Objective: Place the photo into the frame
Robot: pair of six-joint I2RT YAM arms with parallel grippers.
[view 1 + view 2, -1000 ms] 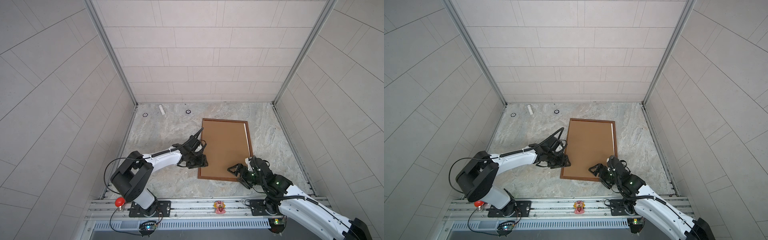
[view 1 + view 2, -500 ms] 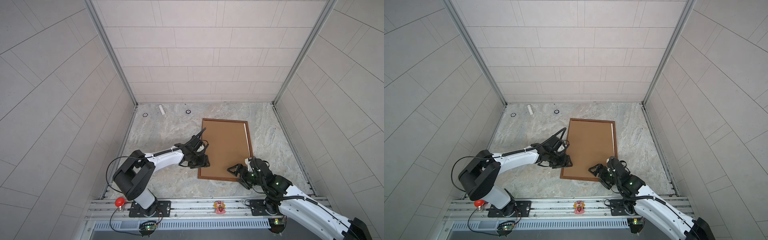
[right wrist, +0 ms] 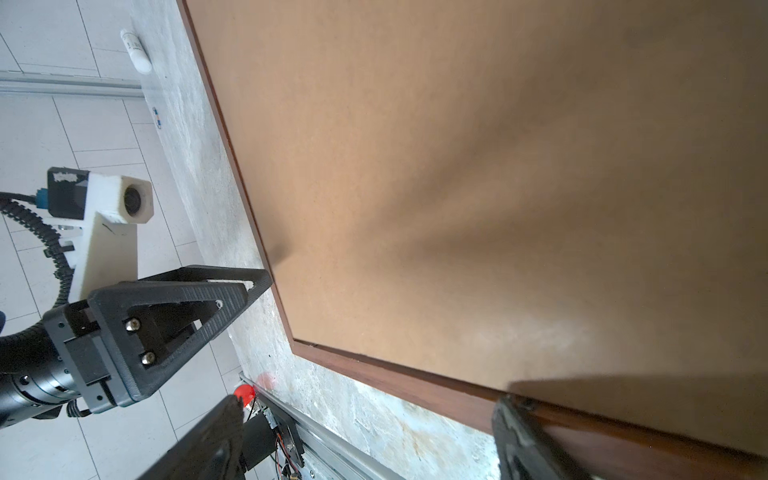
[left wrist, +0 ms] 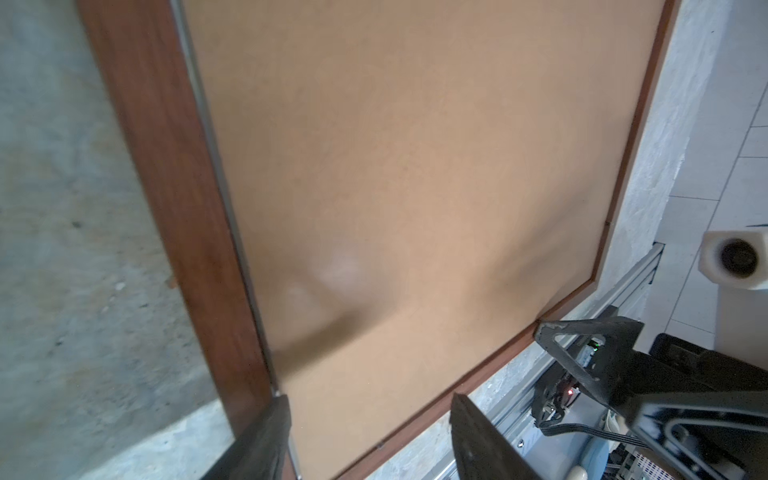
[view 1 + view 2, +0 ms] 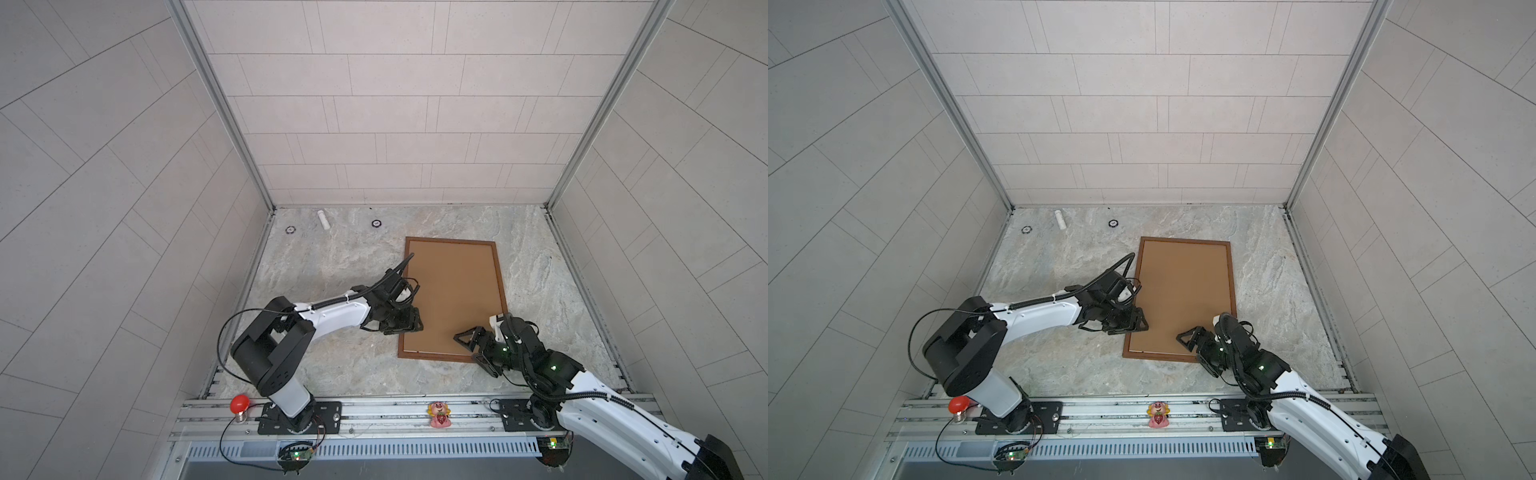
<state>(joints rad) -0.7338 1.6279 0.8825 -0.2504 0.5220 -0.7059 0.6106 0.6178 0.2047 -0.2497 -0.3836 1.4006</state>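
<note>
The frame (image 5: 501, 282) (image 5: 1233, 282) lies flat on the marble table, its dark-brown rim around a plain brown backing board (image 5: 453, 291) (image 5: 1185, 291) that fills it. The photo is hidden. My left gripper (image 5: 411, 322) (image 5: 1136, 322) (image 4: 370, 401) is open at the frame's left rail near the front, one fingertip on the rail and the other over the board. My right gripper (image 5: 471, 349) (image 5: 1192, 348) (image 3: 370, 401) is open at the front right corner, one finger on the front rail and the other over the table. Neither holds anything.
A white tube (image 5: 323, 219) and two small black rings (image 5: 289, 229) (image 5: 376, 223) lie by the back wall. A red bulb (image 5: 240, 403) and a pink figure (image 5: 439, 413) sit on the front rail. Tiled walls close in three sides.
My left gripper has shifted slightly right onto the frame's left rail. The thin white strip along the board's right side no longer shows. The right arm is still.
</note>
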